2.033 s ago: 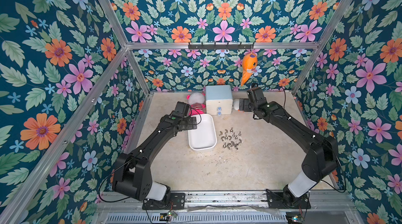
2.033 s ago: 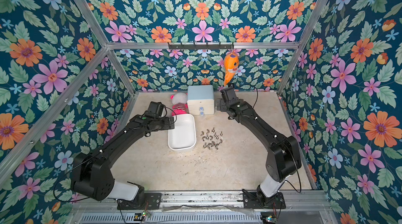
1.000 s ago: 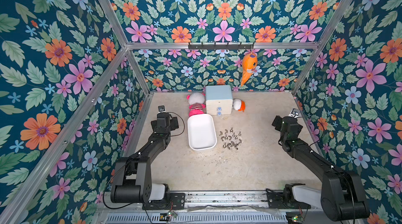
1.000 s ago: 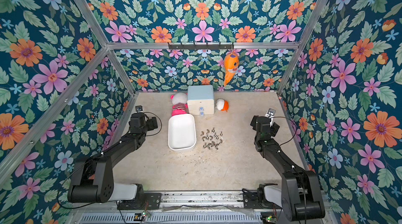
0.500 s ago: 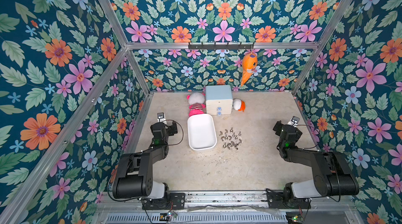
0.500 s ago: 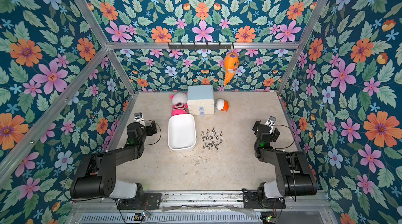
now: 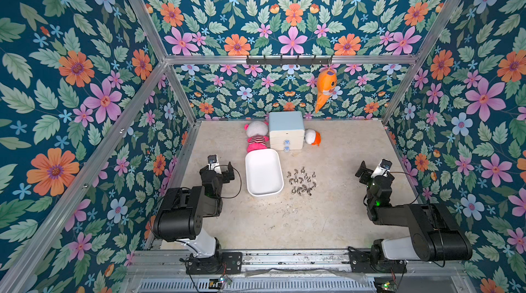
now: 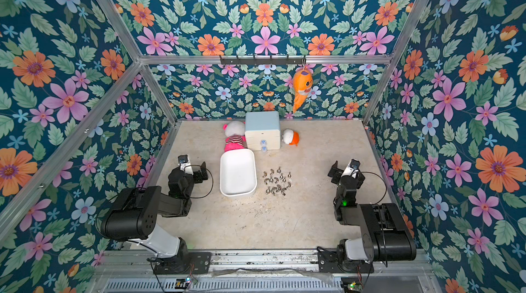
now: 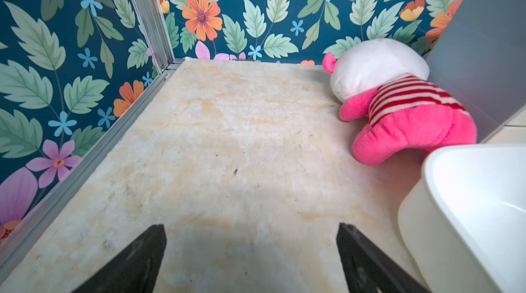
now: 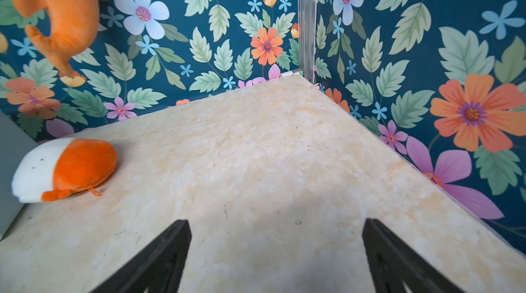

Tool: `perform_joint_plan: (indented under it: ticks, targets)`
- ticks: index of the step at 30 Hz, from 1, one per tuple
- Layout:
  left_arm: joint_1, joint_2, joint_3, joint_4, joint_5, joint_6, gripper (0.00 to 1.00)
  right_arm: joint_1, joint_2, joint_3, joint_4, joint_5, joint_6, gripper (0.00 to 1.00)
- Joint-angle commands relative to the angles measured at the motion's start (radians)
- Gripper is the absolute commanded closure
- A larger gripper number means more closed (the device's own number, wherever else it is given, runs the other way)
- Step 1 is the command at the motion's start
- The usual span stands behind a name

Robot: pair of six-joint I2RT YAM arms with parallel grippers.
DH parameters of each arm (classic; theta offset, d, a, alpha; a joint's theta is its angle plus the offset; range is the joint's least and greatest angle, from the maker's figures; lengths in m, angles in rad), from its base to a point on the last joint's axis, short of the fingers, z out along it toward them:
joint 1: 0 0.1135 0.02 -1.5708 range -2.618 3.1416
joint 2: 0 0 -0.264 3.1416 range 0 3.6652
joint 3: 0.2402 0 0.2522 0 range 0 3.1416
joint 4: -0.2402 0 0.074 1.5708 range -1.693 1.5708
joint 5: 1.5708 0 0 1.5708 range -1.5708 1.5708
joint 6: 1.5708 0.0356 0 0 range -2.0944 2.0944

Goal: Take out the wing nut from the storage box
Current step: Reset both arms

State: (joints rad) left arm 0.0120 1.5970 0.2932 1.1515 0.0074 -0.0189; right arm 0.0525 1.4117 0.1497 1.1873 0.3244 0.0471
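In both top views the storage box (image 7: 263,173) (image 8: 237,173) lies in the middle of the bench (image 7: 327,220), long axis running front to back, its far end just beside a pink plush toy (image 7: 256,142). It is a shallow white tray with rounded corners and a smooth rim, and its floor looks bare: no nut shows inside. The wing nuts (image 7: 301,182) (image 8: 277,182), small and silvery, lie scattered on the bench along the box's side that faces the right arm, near it but outside the rim. The left fingers (image 7: 230,168) sit just beside the box's other long side, so the left arm is the nearer to the box; the right fingers (image 7: 362,169) are well apart from the nuts. In the left wrist view the left fingers (image 9: 136,260) stand wide apart and empty over bare bench, a corner of the box (image 9: 469,206) off to one side of them, not between them. In the right wrist view the right fingers (image 10: 159,257) are likewise spread with nothing between them, and neither box nor nuts show there. With the tray bare, the taking-out looks finished.
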Motion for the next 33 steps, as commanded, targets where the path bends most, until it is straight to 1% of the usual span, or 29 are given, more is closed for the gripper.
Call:
perform_joint_plan:
  ticks: [1, 3, 5, 7, 9, 11, 33]
  targets:
    - [0.000, 0.000, 0.000, 0.048, 0.017, 0.014, 0.00, -0.006, 0.064, -0.048, 0.278, -0.029, -0.029, 0.01]
    - [-0.001, 0.001, 0.001, 0.047, 0.017, 0.016, 0.01, -0.006, 0.020, -0.028, 0.143, -0.033, -0.009, 0.01]
    - [0.000, 0.001, 0.001, 0.047, 0.016, 0.017, 0.00, -0.005, 0.056, -0.042, 0.245, -0.028, -0.023, 0.01]
    - [-0.005, 0.001, 0.001, 0.047, 0.004, 0.019, 0.01, -0.007, 0.027, -0.025, 0.151, -0.035, -0.008, 0.01]
    - [-0.010, 0.001, 0.001, 0.046, -0.007, 0.020, 0.00, -0.008, 0.049, -0.034, 0.212, -0.031, -0.015, 0.01]
    - [-0.011, 0.001, 0.001, 0.045, -0.007, 0.020, 0.00, -0.009, 0.035, -0.027, 0.171, -0.033, -0.009, 0.01]
    - [-0.012, 0.001, 0.004, 0.042, -0.009, 0.020, 0.00, -0.010, 0.041, -0.029, 0.184, -0.033, -0.009, 0.01]
